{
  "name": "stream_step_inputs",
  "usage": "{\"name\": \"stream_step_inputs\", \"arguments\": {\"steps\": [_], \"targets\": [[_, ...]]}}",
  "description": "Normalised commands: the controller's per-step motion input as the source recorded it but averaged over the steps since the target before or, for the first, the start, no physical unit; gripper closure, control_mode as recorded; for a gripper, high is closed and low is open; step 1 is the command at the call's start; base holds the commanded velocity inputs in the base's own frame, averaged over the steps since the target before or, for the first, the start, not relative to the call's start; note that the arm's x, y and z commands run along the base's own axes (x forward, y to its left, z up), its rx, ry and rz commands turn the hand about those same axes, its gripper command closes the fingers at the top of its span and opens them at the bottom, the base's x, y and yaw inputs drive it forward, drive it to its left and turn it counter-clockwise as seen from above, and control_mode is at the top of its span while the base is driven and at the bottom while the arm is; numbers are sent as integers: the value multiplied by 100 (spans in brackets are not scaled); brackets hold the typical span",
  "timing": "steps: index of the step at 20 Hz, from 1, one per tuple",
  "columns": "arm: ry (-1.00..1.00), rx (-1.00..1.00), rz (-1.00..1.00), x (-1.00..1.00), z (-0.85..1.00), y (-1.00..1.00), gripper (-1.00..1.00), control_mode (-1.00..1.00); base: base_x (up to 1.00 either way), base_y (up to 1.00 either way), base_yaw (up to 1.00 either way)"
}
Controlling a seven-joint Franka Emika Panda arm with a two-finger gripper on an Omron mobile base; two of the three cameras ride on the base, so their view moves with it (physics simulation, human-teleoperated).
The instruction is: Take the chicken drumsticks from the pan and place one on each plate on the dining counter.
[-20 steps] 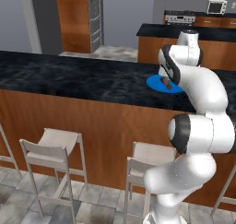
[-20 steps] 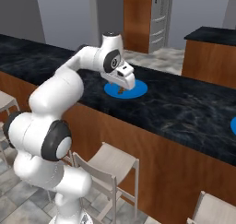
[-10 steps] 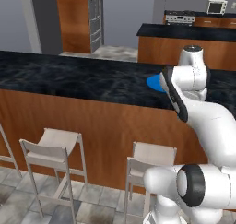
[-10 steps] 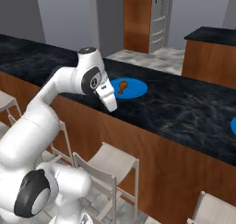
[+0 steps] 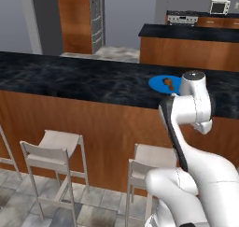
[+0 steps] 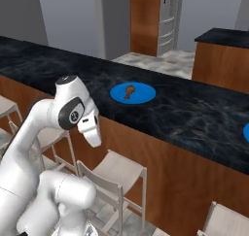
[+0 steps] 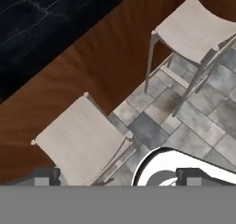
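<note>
One chicken drumstick (image 6: 129, 91) lies on a blue plate (image 6: 141, 96) on the dining counter's black marbled tabletop (image 6: 194, 113). In the right base view the plate sits on the middle of the stone, between the near and far edges, with the drumstick left of its centre. In the left base view the same plate (image 5: 158, 82) lies near the right end of the visible tabletop (image 5: 70, 79), about midway between the near and far edges, partly covered by the arm, and the drumstick (image 5: 168, 84) rests on it. At the right edge of the right base view a sliver of a second blue plate (image 6: 246, 132) shows on the tabletop, well apart from the first; what lies on it cannot be told.

The arm is folded back, off the tabletop, on the stool side of the counter. The gripper (image 7: 117, 177) points down along the reddish-brown wood front (image 7: 92, 75) of the counter toward the grey tiled floor (image 7: 184, 121). Its two dark fingertips (image 7: 44, 176) stand far apart at the bottom of the hand view, spread wide, with nothing between them. Below it stand two pale wooden stools (image 7: 80, 142), one just under the hand and another (image 7: 196, 27) further along the counter front. In the right base view the hand (image 6: 90, 130) hangs in front of the wood panel, below the tabletop's near edge.
</note>
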Motion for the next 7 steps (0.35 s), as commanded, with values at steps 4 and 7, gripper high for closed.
{"name": "stream_step_inputs", "arguments": {"steps": [4,7], "targets": [[21,0,-1,-18,-50,16,-100,-100,0,0,0],[15,0,4,-29,-45,18,-100,-100,0,0,0]]}}
